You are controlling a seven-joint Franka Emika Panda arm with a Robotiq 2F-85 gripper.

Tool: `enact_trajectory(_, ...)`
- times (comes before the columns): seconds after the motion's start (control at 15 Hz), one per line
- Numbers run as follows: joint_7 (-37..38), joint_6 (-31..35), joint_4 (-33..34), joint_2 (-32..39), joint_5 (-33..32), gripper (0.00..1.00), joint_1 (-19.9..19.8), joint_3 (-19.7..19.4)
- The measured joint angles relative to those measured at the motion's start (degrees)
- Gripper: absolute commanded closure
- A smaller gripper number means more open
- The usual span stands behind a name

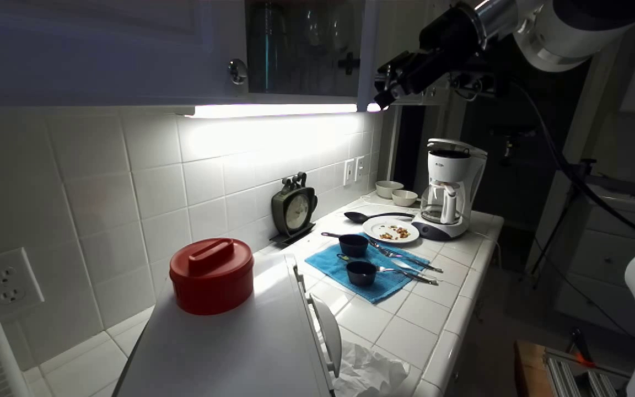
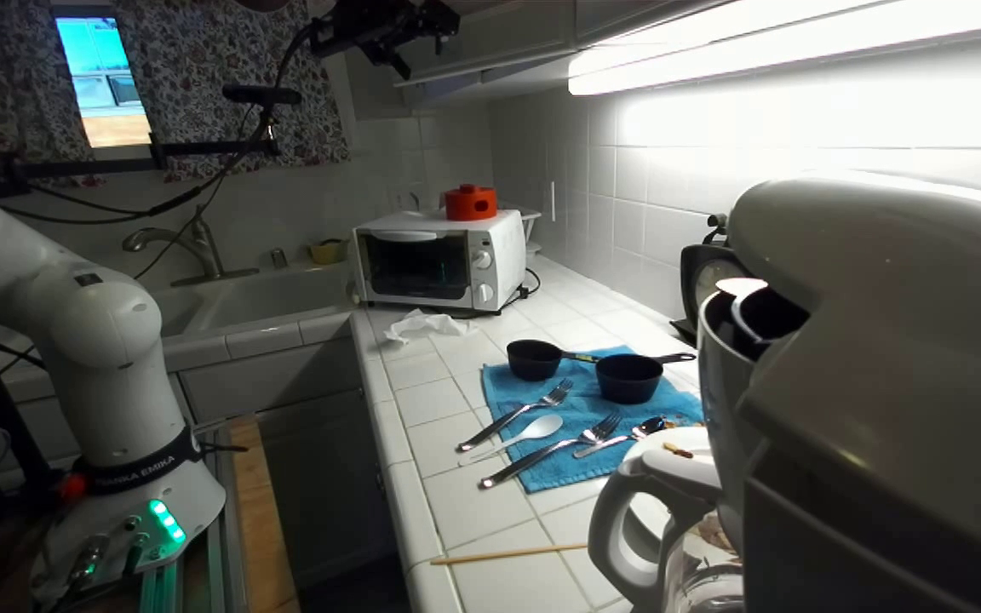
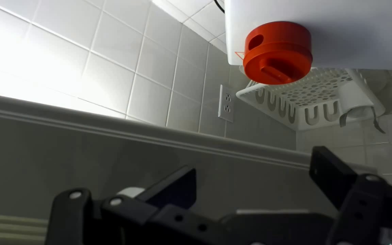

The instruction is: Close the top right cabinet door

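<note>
Apparently, the work is at the step of approach. The pale painted cabinet door with a moulded lower edge (image 3: 121, 160), high above the white tiled desk (image 1: 428, 309), is not yet closed, as I judge it. In an exterior view it seems to stand out as a narrow strip (image 1: 368, 60), almost edge-on, and beside it one looks into the dark upper cabinet (image 1: 301, 77) with clear glassware (image 1: 313, 27). The black two-fingered tool (image 3: 253, 170) hangs before the outer face, its fingers (image 3: 179, 189) spread wide, with nothing between them. Whether they touch the door, I cannot tell.

The next move calls, in my opinion, for pushing and not for grasping: press near the free edge, then follow the swing inward until the door lies level with the neighbouring blue-grey door (image 1: 102, 60), which carries a round shiny knob (image 1: 237, 71). A slow finish would be wise.

About the room: below the door the air is open down to the desk. The bright tube lamp (image 1: 276, 111) runs under the cabinet, so a fingertip going too low and inward could meet it. The red round plastic container (image 3: 277, 52) is lower and apart from the tool. On the outer side I see free space for the white-and-black robot arm (image 1: 552, 41); only its loose black cable (image 1: 576, 181) hangs there and may swing along.
</note>
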Motion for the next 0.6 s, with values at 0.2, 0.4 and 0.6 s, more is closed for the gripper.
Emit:
enact_trajectory(0.2, -1.19, 2.85, 0.69, 1.55, 1.28, 0.0, 0.0, -0.29)
enact_trajectory(0.4, -1.94, 5.63, 1.08, 3.01, 2.23, 0.0, 0.01, -0.45)
enact_trajectory(0.6, -2.51, 7.91, 1.86, 4.79, 2.49, 0.0, 0.04, -0.81)
